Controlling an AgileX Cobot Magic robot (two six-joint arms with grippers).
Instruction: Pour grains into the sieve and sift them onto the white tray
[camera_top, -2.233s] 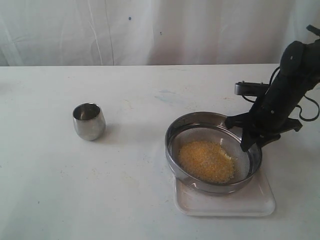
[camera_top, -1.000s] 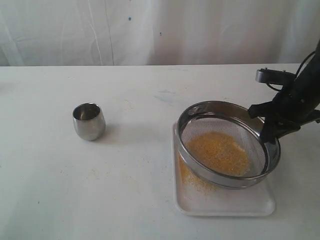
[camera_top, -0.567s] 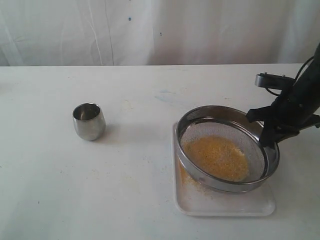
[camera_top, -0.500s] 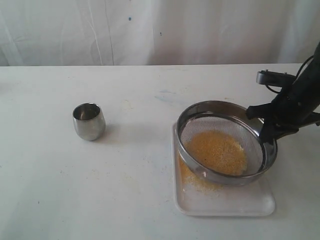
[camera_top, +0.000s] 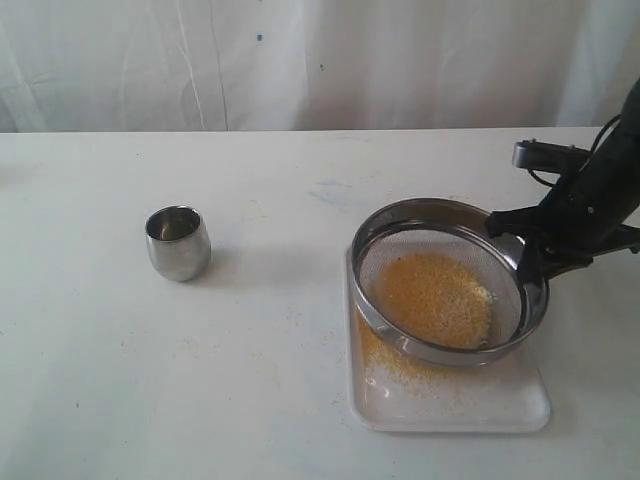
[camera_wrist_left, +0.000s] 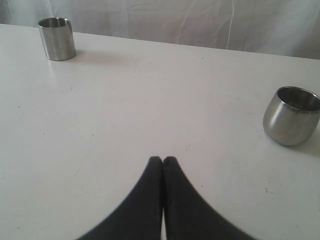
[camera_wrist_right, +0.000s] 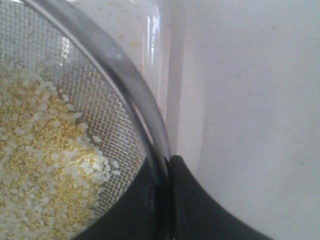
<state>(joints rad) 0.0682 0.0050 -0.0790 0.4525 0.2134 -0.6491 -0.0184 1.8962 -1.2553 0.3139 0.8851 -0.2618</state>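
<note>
The round steel sieve (camera_top: 400, 220) hangs tilted above the white tray (camera_top: 520, 400), gripped at its right rim by my right gripper (camera_top: 525, 262). Yellow and whitish grains (camera_top: 432, 296) lie on its mesh, and fine yellow granules (camera_top: 385, 362) are scattered on the tray beneath. In the right wrist view the gripper (camera_wrist_right: 167, 165) is shut on the sieve rim (camera_wrist_right: 127, 80), one finger inside and one outside, with grains (camera_wrist_right: 45, 165) on the mesh. My left gripper (camera_wrist_left: 163, 161) is shut and empty, held well above bare table, out of the exterior view.
A small rounded steel cup (camera_top: 178, 242) stands on the table at the left, also seen as the cup (camera_wrist_left: 291, 116) in the left wrist view. A straight steel cup (camera_wrist_left: 57, 38) stands farther off near the white curtain.
The sieve was lifted off the tray and shaken side to side; the grain pile has shifted and more yellow granules have fallen onto the tray. The left gripper's state is unchanged.
</note>
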